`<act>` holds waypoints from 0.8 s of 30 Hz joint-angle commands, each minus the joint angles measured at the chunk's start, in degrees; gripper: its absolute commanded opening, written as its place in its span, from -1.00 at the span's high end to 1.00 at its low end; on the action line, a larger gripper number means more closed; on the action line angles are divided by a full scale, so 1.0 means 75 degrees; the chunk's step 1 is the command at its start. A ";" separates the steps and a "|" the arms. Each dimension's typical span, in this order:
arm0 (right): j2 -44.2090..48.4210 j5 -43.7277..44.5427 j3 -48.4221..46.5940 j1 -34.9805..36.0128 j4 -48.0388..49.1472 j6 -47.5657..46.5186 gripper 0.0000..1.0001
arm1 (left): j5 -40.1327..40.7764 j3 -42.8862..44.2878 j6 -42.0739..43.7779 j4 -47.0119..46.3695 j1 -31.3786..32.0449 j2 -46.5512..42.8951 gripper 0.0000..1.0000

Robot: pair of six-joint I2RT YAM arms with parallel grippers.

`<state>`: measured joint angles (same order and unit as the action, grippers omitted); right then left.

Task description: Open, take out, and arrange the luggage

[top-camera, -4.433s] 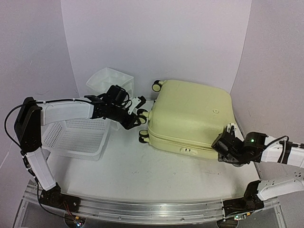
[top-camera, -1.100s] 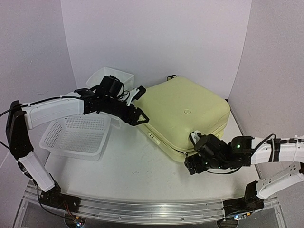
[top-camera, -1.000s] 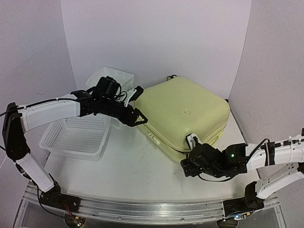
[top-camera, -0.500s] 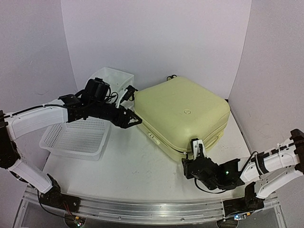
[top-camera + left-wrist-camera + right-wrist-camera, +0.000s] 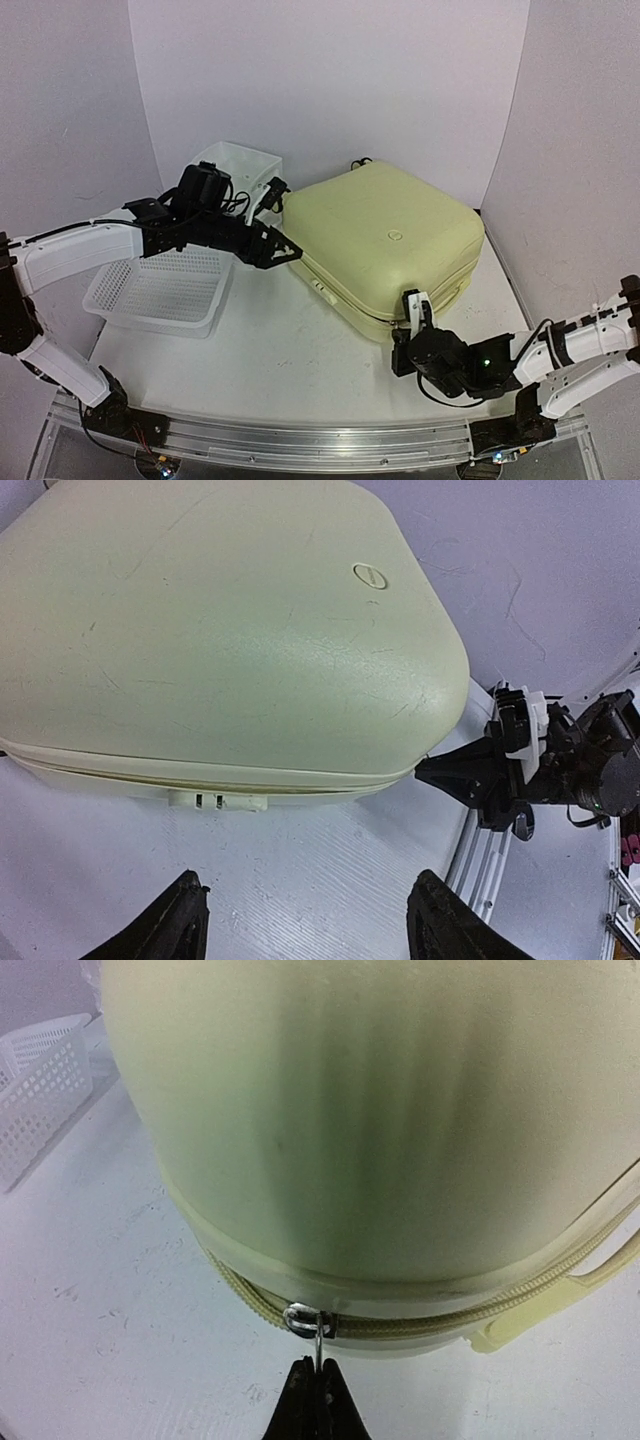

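**Zip pull pinched at near corner; case not yet open**

Overhead view: The luggage, a pale yellow hard-shell case with rounded corners, lies flat and closed on the white table. The left gripper stands with jaws apart just beside the case's left edge and holds nothing. The right gripper is at the case's near corner. A white mesh basket sits to the left, apart from the case.

Left wrist view: The shell is smooth, faintly glossy and lightly scuffed, with a small round badge on the lid. Only bare table shows between the spread fingers.

Right wrist view: The jaws are pinched shut on the thin metal zip pull, which hangs from the slider on a ribbed cream zip track.

Assessment: The step in hand appears to be unzipping. The pull should follow the track round the corner, with the tab kept in line with the teeth. Tugging outward risks the slim tab slipping free. The case may slide on the smooth table, so bracing it with the left gripper is advisable.
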<state>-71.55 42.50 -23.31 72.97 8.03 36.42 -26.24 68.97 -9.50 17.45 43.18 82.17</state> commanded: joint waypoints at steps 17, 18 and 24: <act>0.2480 -0.1273 -0.0359 -0.2903 -0.3770 -0.1426 1.00 | -0.0076 0.2301 0.1226 -0.0921 0.1780 0.1800 -0.39; 0.2495 -0.1732 -0.0385 -0.3031 -0.3614 -0.1725 1.00 | -0.0092 0.2309 0.1251 -0.0925 0.1819 0.1805 -0.39; 0.2221 -0.3934 -0.0706 -0.3734 -0.3380 -0.3207 1.00 | 0.0121 0.2443 0.2205 -0.1048 0.2190 0.1794 -0.40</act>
<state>-53.58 30.17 -26.20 47.20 -22.79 22.72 -26.63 83.66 1.08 13.30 57.41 96.73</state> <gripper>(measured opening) 0.008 0.698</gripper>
